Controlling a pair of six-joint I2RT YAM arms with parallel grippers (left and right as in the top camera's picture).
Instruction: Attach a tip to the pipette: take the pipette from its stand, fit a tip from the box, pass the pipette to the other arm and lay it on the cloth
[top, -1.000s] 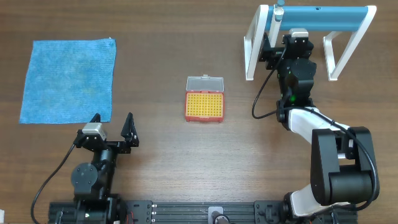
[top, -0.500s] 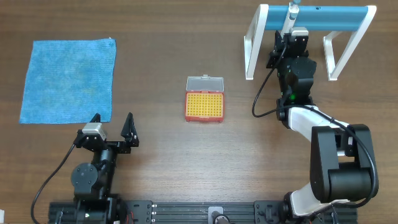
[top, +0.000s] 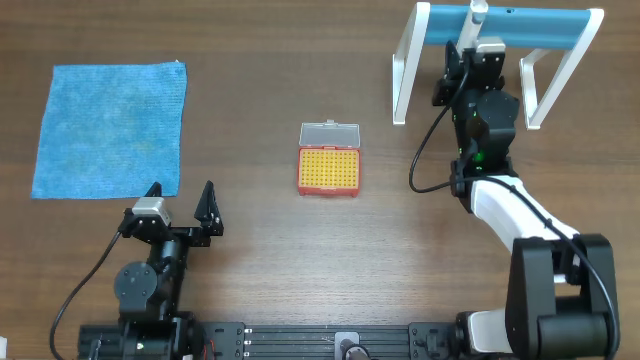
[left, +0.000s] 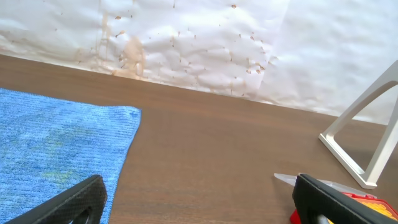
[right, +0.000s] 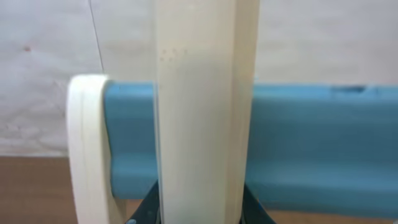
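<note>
The cream pipette (right: 200, 106) stands upright in front of the stand's blue bar (right: 311, 149), and its top (top: 477, 11) pokes up at that bar. My right gripper (top: 463, 72) is shut on the pipette; its dark fingers (right: 149, 208) hug the body low down. The tip box (top: 329, 162), red with yellow tips and its clear lid open, sits mid-table. My left gripper (top: 181, 204) is open near the front left, with nothing between its fingers (left: 78, 200). The blue cloth (top: 110, 130) lies flat at the far left.
The stand's white legs (top: 405, 75) rise at the far right, one leg (left: 373, 143) showing in the left wrist view. A corner of the tip box (left: 367, 198) and the cloth (left: 50, 155) lie ahead of the left gripper. Bare wood separates cloth, box and stand.
My right gripper has closed on the pipette and risen a little, carrying it along. The left arm has not moved.
</note>
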